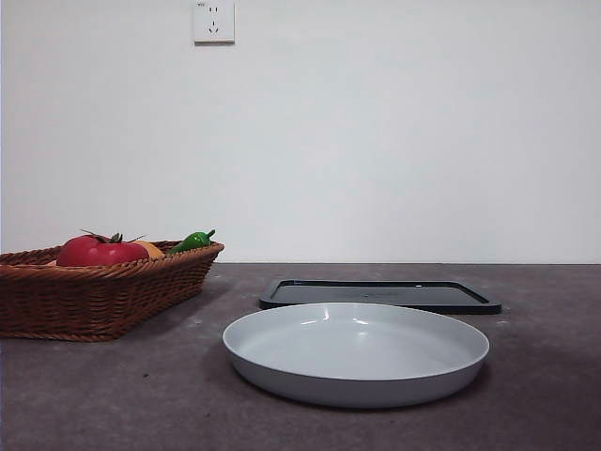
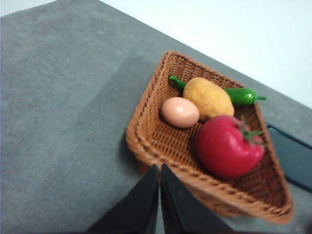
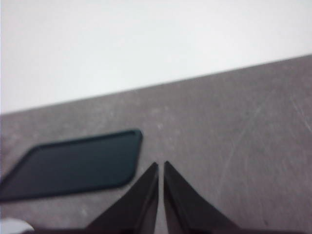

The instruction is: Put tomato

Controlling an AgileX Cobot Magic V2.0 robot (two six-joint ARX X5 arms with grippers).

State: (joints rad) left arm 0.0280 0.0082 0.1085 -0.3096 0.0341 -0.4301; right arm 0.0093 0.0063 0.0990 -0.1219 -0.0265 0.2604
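Well, nothing has been picked up yet. At the left of the front view sits the basket [image 1: 94, 301], and the tomato [image 1: 101, 251] lies in it, its red top and dark calyx just showing over the rim. Behind it poke up a bit of orange and the green pepper [image 1: 192, 241]. The left wrist view looks down into the same basket [image 2: 161, 146]: the tomato [image 2: 228, 145] fills the lower right part of it, touching the potato [image 2: 208, 97], with the egg [image 2: 180, 112] just beside that and the pepper [image 2: 241, 95] along the far wall.

The left gripper [image 2: 159, 168] hangs above the counter [image 2: 58, 126] near the basket's rim, its fingers [image 2: 146, 195] pressed together and holding nothing.

Centre frame in the front view lies the grey plate [image 1: 355, 352], with a flat black tray [image 1: 380, 295] behind it. To the right, the right gripper [image 3: 161, 165] waits over bare counter by the tray [image 3: 73, 163], fingers likewise together.

The risks, I'd judge: the tomato is glossy and round, so a shallow or off-centre pinch could squirt it loose. It sits tight against the potato and near the wall, so fingers coming down may shove the neighbours or snag the wicker. They'd need to spread wide first.
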